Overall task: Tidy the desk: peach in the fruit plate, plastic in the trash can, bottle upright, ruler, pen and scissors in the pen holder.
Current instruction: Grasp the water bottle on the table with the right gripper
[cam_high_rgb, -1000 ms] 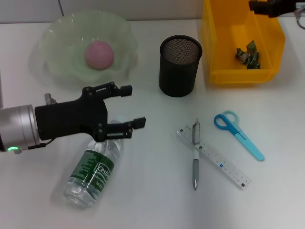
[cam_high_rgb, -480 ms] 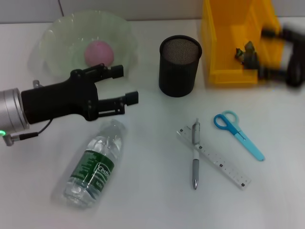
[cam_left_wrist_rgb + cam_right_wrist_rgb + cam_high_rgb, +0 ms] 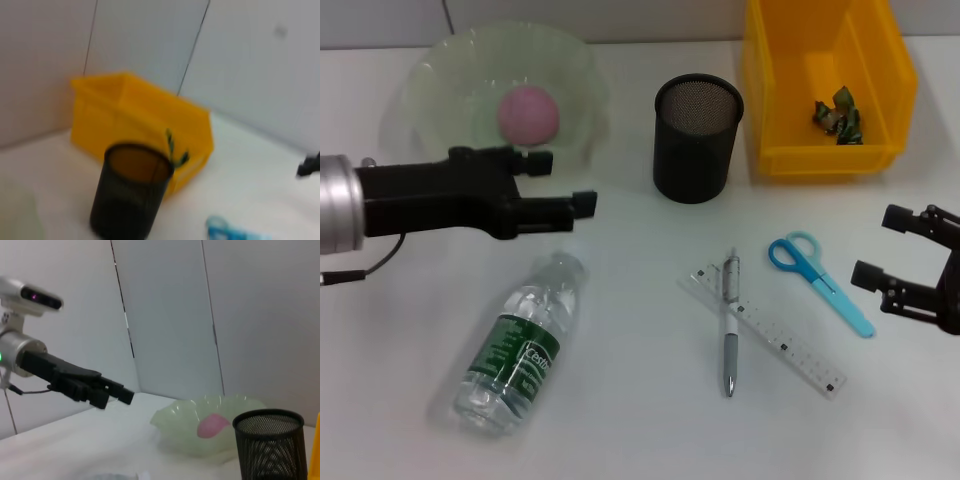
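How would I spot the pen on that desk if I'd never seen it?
Start at the black mesh holder in the middle, then look toward the near edge. There a clear ruler lies slantwise, and the pen lies across it. It is slim and grey-white, unlike the blue-handled scissors alongside.

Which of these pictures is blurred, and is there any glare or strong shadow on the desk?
Left wrist view: soft all over, the pen holder and yellow bin have smeared edges. Head view: sharp, with even light, only faint shadows and no glare, the bottle label readable. Right wrist view: fairly sharp, the left tool crisp.
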Controlling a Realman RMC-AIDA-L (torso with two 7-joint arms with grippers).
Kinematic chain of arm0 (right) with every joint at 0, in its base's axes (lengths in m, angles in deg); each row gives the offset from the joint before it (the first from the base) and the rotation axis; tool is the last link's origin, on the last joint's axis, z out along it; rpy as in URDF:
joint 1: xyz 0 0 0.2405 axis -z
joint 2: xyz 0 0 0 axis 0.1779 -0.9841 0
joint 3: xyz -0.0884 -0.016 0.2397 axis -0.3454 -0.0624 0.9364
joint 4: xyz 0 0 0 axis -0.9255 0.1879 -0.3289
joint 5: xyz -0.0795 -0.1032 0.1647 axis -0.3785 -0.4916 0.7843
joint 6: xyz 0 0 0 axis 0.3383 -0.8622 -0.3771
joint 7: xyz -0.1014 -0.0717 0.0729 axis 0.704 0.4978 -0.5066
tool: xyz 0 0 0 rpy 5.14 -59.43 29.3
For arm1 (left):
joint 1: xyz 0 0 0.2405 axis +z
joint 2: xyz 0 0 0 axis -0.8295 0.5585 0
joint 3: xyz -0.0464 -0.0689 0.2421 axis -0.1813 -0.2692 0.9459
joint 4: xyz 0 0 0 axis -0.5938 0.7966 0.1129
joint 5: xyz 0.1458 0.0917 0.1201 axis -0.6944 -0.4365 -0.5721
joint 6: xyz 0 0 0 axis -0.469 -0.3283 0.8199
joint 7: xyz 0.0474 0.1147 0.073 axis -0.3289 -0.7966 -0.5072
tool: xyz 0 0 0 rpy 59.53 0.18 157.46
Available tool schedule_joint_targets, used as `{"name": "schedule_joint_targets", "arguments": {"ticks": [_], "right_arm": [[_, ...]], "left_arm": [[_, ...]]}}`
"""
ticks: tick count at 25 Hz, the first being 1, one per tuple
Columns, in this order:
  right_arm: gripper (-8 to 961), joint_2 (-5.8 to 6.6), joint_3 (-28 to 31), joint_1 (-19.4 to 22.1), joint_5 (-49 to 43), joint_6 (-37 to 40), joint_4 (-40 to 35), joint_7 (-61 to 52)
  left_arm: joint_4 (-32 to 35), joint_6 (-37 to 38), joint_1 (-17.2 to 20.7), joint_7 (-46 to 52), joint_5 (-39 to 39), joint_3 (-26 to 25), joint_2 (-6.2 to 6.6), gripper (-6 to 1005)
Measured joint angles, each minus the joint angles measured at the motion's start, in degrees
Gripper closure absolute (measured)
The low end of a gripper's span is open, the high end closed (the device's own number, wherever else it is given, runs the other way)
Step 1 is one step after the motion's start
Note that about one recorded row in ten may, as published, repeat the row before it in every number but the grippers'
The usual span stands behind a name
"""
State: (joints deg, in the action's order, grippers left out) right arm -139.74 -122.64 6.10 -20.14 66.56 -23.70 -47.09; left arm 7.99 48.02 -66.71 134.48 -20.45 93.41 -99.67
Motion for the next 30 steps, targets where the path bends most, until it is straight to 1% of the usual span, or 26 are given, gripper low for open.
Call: {"name": "schedule_joint_targets", "arguments": {"ticks": [2,4,5,6,7,8,10,11,12,14,15,19,24,26,29,30], "right_arm": [[115,0.0,0.0,-0.1,-0.1,0.1,0.6,0.1],[115,0.03,0.0,-0.3,-0.1,0.1,0.9,0.2],[115,0.05,0.0,-0.4,-0.1,0.2,0.9,0.2],[115,0.05,0.0,-0.4,-0.1,0.2,0.9,0.2],[115,0.06,-0.1,-0.5,-0.1,0.2,1.0,0.2],[114,0.05,-0.2,-0.5,-0.1,0.1,1.0,0.2],[114,0.01,-0.3,-0.5,-0.1,0.0,1.0,0.2],[114,-0.01,-0.3,-0.5,-0.1,-0.1,1.0,0.2],[114,-0.01,-0.3,-0.5,-0.1,-0.1,1.1,0.2],[114,-0.01,-0.1,-0.4,-0.1,-0.1,1.3,0.2],[114,0.0,0.0,-0.4,-0.1,0.0,1.4,0.2],[115,0.07,0.1,-0.4,-0.1,0.2,1.9,0.1],[118,0.1,0.1,-0.4,-0.1,0.3,2.0,0.0],[118,0.1,0.1,-0.4,-0.1,0.3,2.0,0.0],[118,0.11,-0.1,-0.4,-0.1,0.0,2.0,-0.1],[118,0.11,-0.1,-0.4,-0.1,0.0,2.0,-0.1]], "left_arm": [[7.8,-1.2,0.8,10.2,-7.5,4.5,-0.05,165],[14.2,-1.7,0.4,21.7,-16.1,9.0,-0.12,165],[15.5,-1.7,-0.1,24.8,-18.6,10.4,-0.14,166],[15.5,-1.7,-0.1,24.8,-18.6,10.4,-0.14,166],[18.4,-2.0,-1.9,34.0,-26.7,14.9,-0.16,166],[18.4,-2.0,-1.9,34.0,-26.7,14.9,-0.16,166],[18.2,-2.1,-4.9,41.4,-34.4,19.1,-0.21,167],[16.6,-2.2,-7.2,45.7,-39.0,21.4,-0.33,167],[16.4,-2.2,-7.3,45.8,-39.2,21.5,-0.35,167],[14.0,-2.7,-9.1,47.6,-41.6,22.4,-0.5,167],[12.1,-3.2,-10.1,47.8,-41.8,22.8,-0.56,168],[7.3,-5.2,-12.4,47.9,-41.8,23.8,-0.57,168],[3.0,-7.3,-14.0,48.0,-42.2,24.0,-0.57,169],[2.4,-7.5,-14.2,48.0,-42.3,24.0,-0.57,170],[-1.0,-8.2,-15.3,48.0,-42.6,24.3,-0.5,170],[-1.0,-8.2,-15.3,48.0,-42.6,24.3,-0.5,170]]}}
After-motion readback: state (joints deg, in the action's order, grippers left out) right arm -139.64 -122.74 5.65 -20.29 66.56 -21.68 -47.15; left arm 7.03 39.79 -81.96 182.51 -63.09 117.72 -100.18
